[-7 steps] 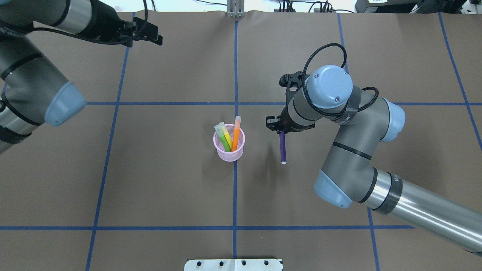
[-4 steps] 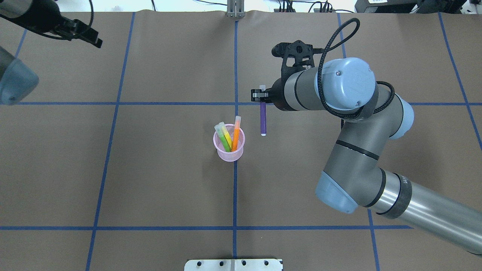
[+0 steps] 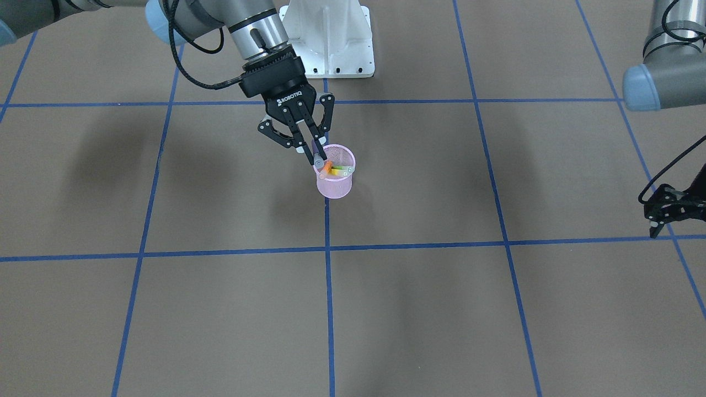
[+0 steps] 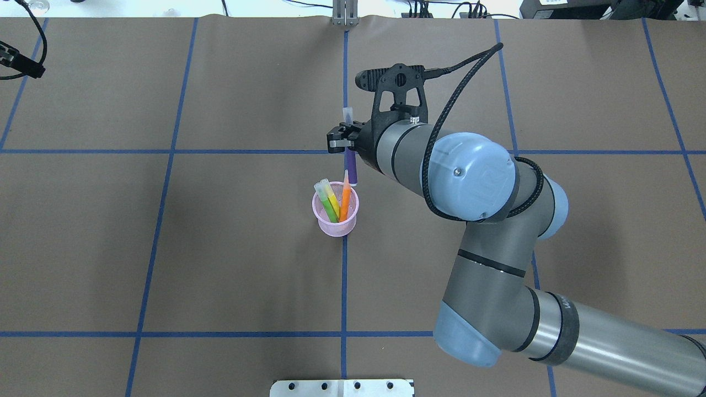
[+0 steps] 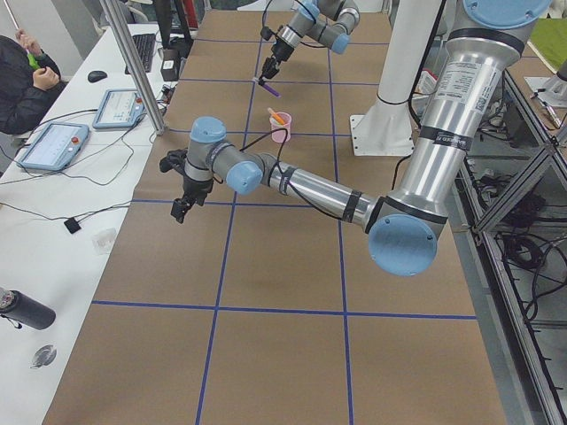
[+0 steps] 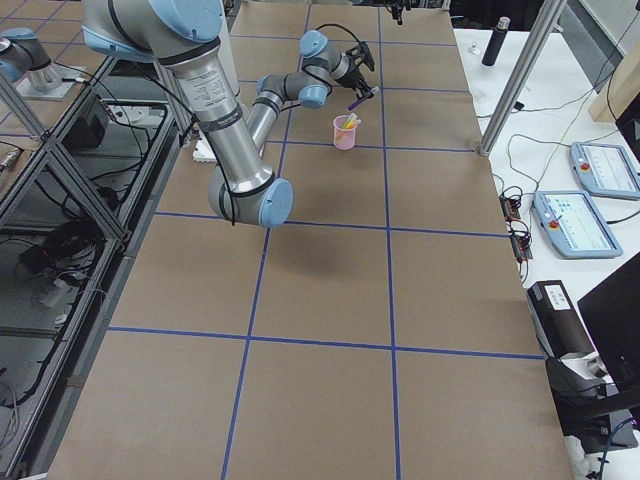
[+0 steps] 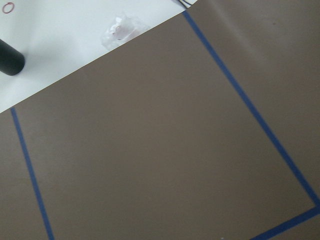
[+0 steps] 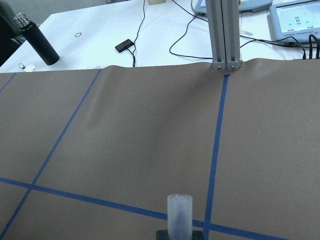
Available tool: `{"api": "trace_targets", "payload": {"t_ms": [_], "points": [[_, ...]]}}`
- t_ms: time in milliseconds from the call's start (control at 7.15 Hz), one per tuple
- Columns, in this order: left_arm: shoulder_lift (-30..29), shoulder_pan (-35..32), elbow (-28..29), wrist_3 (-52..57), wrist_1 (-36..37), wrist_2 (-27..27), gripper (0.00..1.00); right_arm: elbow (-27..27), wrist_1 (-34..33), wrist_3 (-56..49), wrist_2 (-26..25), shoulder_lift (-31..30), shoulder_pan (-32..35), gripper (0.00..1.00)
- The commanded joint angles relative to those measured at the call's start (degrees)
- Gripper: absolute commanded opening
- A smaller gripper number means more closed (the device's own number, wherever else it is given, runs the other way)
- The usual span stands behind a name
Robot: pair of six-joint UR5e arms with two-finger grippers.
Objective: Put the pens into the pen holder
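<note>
The pink mesh pen holder (image 4: 335, 219) stands at the table's middle, with a green pen (image 4: 330, 209), a yellow pen (image 4: 331, 197) and an orange pen (image 4: 345, 199) standing in it. My right gripper (image 4: 346, 144) is shut on the purple pen (image 4: 351, 172) and holds it in the air at the holder's far rim, whitish cap end away from the holder. In the front view the right gripper (image 3: 319, 160) hangs right over the rim of the holder (image 3: 334, 184). The pen's cap (image 8: 179, 212) shows in the right wrist view. My left gripper (image 3: 657, 218) is open and empty, far off at the table's left side.
The robot's white base (image 3: 331, 33) is on the near side of the holder. A metal post (image 4: 345, 14) stands at the table's far edge. A black bottle (image 8: 37, 42) and cables lie on the white bench beyond. Blue tape lines cross the brown table (image 4: 220, 275).
My right gripper has lifted the purple pen off the table and carried it left to the holder's far rim. My left arm has drawn back to the far left.
</note>
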Motion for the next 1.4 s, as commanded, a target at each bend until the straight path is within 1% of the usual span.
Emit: {"api": "trace_targets", "payload": {"t_ms": [0, 140, 280, 560, 840, 1259], "points": [[2.14, -0.73, 3.11, 0.01, 1.54, 2.71, 1.0, 0.07, 0.36, -1.88, -6.08, -0.34, -3.79, 0.0], [2.15, -1.08, 3.99, 0.1, 1.64, 2.8, 1.0, -0.97, 3.24, -1.88, -10.64, -0.17, -7.72, 0.0], [2.33, -1.26, 4.09, 0.36, 1.65, 2.71, 1.0, -2.9, 4.48, -1.88, -13.9, 0.09, -8.37, 0.0], [2.51, -1.26, 4.87, 0.45, 1.65, 2.8, 1.0, -6.42, 7.12, -1.97, -17.0, 0.18, -9.17, 0.0], [2.51, -1.26, 6.1, 0.62, 1.38, 2.8, 1.0, -7.14, 7.4, -4.33, -17.8, 0.27, -8.99, 0.0], [2.51, -1.17, 7.43, 0.63, 0.85, 2.8, 1.0, -9.24, 7.4, -4.35, -17.63, 0.27, -8.99, 0.0]]}}
